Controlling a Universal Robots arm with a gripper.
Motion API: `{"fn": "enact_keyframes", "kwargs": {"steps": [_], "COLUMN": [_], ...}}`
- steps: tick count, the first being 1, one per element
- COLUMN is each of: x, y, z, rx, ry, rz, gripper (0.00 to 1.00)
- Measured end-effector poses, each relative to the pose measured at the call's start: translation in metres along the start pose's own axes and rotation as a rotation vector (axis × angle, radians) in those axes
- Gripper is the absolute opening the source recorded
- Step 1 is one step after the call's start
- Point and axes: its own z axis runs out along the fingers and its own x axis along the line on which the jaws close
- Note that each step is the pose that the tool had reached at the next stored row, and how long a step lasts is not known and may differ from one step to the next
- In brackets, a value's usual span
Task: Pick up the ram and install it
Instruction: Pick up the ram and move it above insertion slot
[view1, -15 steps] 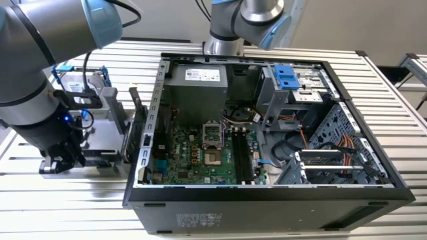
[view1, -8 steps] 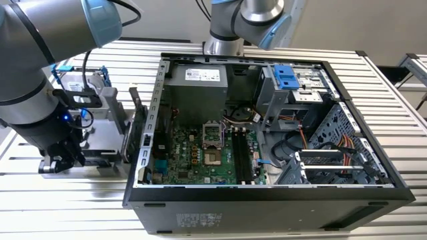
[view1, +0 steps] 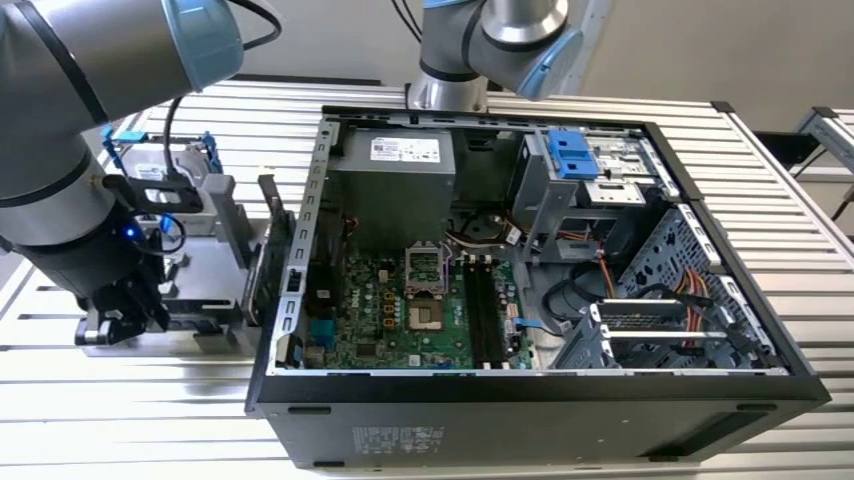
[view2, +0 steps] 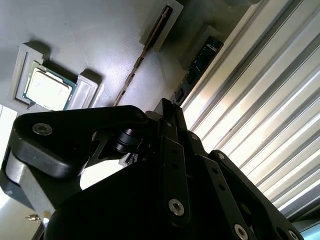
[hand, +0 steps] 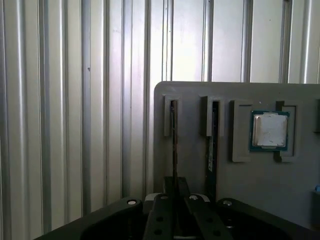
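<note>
Ribbed table (view1: 120, 430) bearing computer case (view1: 534, 425), grey fixture (hand: 250, 185)

The surface (hand: 75, 100) is being shown in pale silver with long parallel ribs. The holder block (hand: 240, 185) is being seen in flat grey, the chip (hand: 270, 130) in silver framed with green, the ram (hand: 173, 145) as a dark, almost black line, and the tool (hand: 175, 181) in black. In the exterior view, the motherboard (view1: 387, 320) is being shown in green inside the black case (view1: 534, 425), and a drive bracket (view1: 571, 152) in bright blue.
</note>
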Motion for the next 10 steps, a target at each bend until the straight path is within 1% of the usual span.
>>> {"fn": "enact_keyframes", "kwargs": {"steps": [10], "x": [-0.0002], "y": [0.0], "z": [-0.0057], "rx": [0.0001], "ry": [0.0], "rz": [0.005], "gripper": [0.0]}}
